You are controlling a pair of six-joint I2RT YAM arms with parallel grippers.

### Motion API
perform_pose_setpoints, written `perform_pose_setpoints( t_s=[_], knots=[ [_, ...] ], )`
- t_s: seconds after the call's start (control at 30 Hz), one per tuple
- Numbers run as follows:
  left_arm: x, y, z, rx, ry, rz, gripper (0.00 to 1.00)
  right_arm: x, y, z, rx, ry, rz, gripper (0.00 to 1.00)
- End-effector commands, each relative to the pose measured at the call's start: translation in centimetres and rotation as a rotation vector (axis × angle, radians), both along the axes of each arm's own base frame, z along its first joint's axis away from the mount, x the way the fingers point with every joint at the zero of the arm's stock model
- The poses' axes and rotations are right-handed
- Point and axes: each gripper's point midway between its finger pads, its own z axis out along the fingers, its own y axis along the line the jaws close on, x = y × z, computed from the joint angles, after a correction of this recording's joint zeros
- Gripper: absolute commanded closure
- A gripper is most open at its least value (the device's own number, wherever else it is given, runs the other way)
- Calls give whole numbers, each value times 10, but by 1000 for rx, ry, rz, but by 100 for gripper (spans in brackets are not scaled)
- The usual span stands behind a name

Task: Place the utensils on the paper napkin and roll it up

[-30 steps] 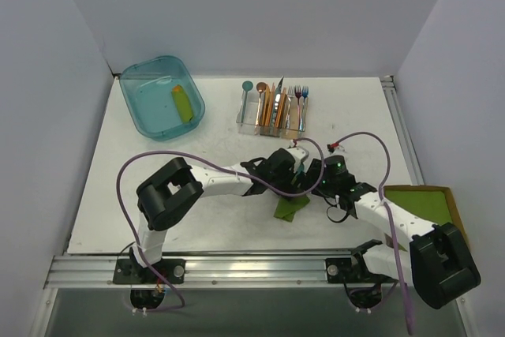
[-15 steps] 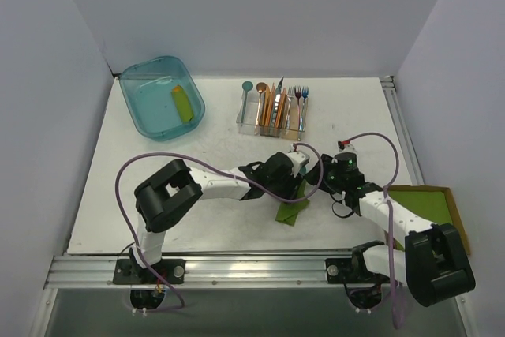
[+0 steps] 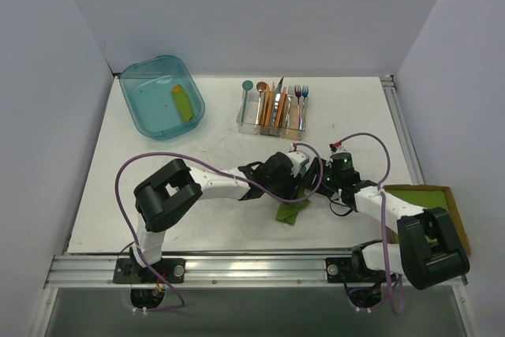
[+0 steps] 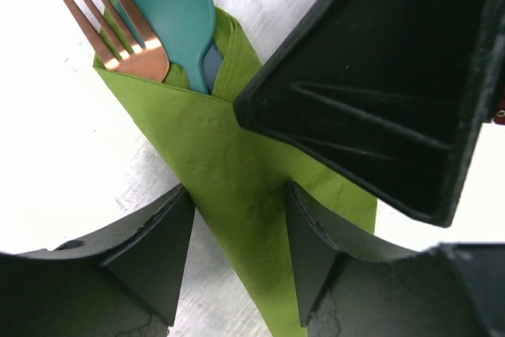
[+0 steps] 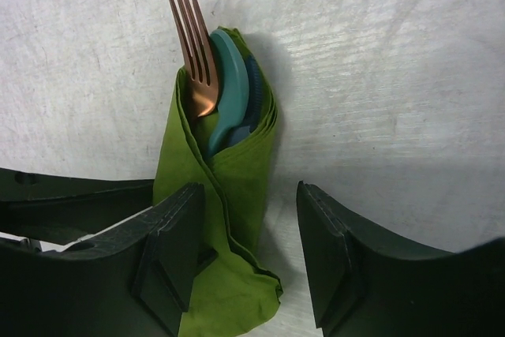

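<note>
The paper napkin [image 4: 229,171] lies rolled into a lime-green tube on the white table, also seen below the two wrists in the top view [image 3: 290,211]. The utensils stick out of its open end: a copper fork [image 4: 130,45] and a teal spoon [image 4: 170,5], again fork [image 5: 197,61] and spoon [image 5: 229,92]. My left gripper [image 4: 238,195] is closed on the roll, its right finger against the paper and table showing at the left one. My right gripper [image 5: 248,191] is open over the roll's lower end, with a wide gap on its right side. Both grippers crowd together above the roll.
A teal bin [image 3: 162,108] with a yellow-green roll [image 3: 182,104] sits at the back left. A clear caddy of coloured cutlery [image 3: 274,108] stands at the back centre. A stack of green sheets in brown cardboard [image 3: 422,203] lies at the right edge.
The left jaws have narrowed around the roll. The right jaws have widened off it, and the right arm has swung in closer. The roll has stayed in place.
</note>
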Motion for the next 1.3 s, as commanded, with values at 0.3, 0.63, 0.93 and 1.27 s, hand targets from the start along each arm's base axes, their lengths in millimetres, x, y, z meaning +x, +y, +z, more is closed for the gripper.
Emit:
perform_pose_setpoints(
  t_s=[0.3,0.63,0.93,1.27],
  knots=[
    [-27,24,-32,101,94,-28,43,-2,20,-8,-51,31,64,55],
    [-28,25,-31,94,94,-35,45,-15,16,-21,-141,94,28,69],
    [-28,25,-29,89,95,-40,45,-30,13,-32,-155,145,7,82],
    [-12,25,14,20,45,-15,30,-26,14,-30,-140,135,-18,100]
  ],
)
